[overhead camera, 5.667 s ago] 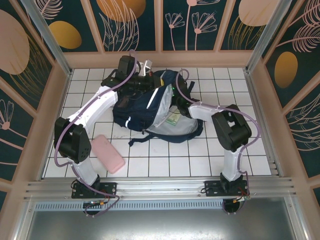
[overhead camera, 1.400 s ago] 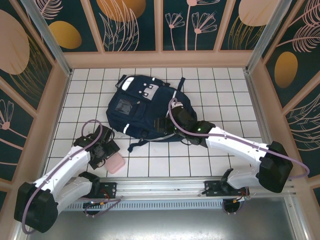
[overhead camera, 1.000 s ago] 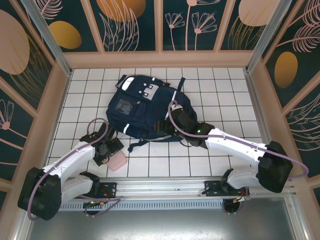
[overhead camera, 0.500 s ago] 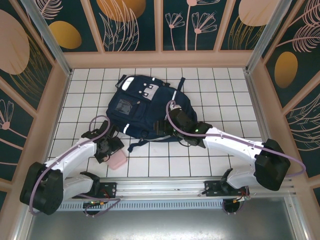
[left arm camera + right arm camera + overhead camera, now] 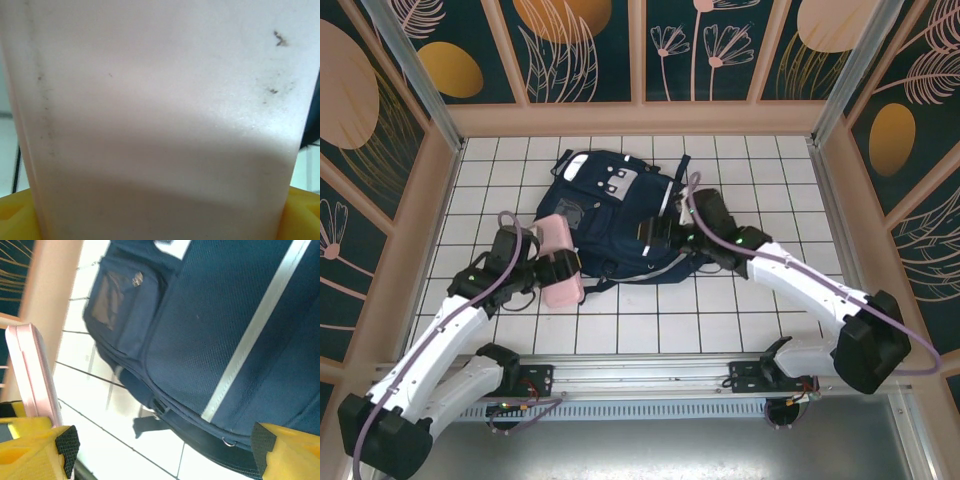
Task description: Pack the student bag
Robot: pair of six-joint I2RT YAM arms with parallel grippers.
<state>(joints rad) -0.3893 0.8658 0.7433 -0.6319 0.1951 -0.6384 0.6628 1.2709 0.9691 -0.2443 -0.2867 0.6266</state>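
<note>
The left gripper (image 5: 563, 270) is clamped on a pink case (image 5: 556, 235), and its yellow fingertips (image 5: 15, 220) pinch the case's lower end so that it stands up on edge. The right gripper (image 5: 162, 450) has its jaws spread wide with nothing between them, and it hangs over the near right part of the student bag (image 5: 610, 205). That navy bag lies flat, front pockets up, toward the far middle of the white tiled table (image 5: 740, 170), with the lifted case just beside its near left edge.
</note>
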